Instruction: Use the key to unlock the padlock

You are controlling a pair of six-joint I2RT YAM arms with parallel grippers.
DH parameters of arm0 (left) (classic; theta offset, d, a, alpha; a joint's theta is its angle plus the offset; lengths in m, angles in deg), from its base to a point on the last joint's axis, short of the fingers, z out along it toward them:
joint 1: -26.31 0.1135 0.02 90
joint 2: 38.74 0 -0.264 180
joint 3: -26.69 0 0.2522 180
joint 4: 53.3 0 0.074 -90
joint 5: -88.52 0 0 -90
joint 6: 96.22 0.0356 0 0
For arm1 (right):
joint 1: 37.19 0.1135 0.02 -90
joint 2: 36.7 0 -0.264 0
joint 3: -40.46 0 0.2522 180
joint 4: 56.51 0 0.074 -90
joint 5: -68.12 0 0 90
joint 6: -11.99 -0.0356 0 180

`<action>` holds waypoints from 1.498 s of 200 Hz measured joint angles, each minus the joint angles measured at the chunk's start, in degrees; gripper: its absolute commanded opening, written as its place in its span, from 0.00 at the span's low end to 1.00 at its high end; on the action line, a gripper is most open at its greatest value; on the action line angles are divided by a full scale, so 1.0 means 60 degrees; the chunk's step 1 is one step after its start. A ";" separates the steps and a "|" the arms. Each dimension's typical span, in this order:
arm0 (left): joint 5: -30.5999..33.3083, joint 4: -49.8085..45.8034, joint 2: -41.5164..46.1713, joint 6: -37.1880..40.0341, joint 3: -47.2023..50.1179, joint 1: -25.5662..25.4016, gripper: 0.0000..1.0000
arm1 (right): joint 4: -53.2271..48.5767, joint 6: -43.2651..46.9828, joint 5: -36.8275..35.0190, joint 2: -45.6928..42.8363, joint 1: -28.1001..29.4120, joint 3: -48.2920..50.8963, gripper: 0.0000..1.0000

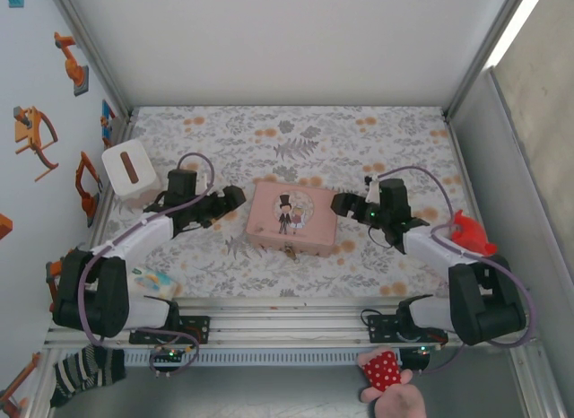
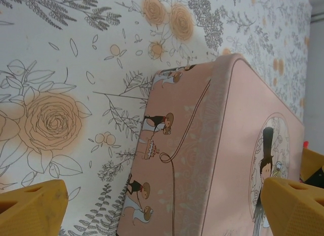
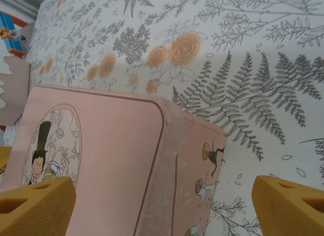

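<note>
Our left gripper point(image 1: 235, 200) and right gripper point(image 1: 341, 204) flank the pink box point(image 1: 292, 216) at its ends, both sets of jaws apart. We judge they mean to brace it. The brass padlock point(image 1: 289, 251) hangs on its near side.

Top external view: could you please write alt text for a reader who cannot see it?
A pink box lies on a floral table between the open left gripper and open right gripper. A small padlock sits at its near edge.

Left gripper point(image 2: 163, 209) spread wide, yellow fingertips point(image 2: 33, 207) in both bottom corners. Pink box point(image 2: 223, 145) on floral cloth point(image 2: 66, 69). Left tip over cloth, right tip over box lid; contact unclear.
</note>
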 measured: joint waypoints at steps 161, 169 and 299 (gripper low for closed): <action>0.0280 0.0605 -0.1268 -0.0288 -0.0692 -0.2007 0.74 | 0.1198 -0.0776 0.0736 0.0036 0.0299 0.0412 0.62; 0.0339 0.0630 -0.1297 -0.0331 -0.0696 -0.2044 0.73 | 0.1257 -0.0790 0.0809 0.0186 0.0299 0.0353 0.62; 0.1056 0.0601 -0.3104 -0.0459 -0.2444 -0.2004 0.71 | 0.1552 -0.0605 0.0499 0.3891 -0.0080 -0.3133 0.59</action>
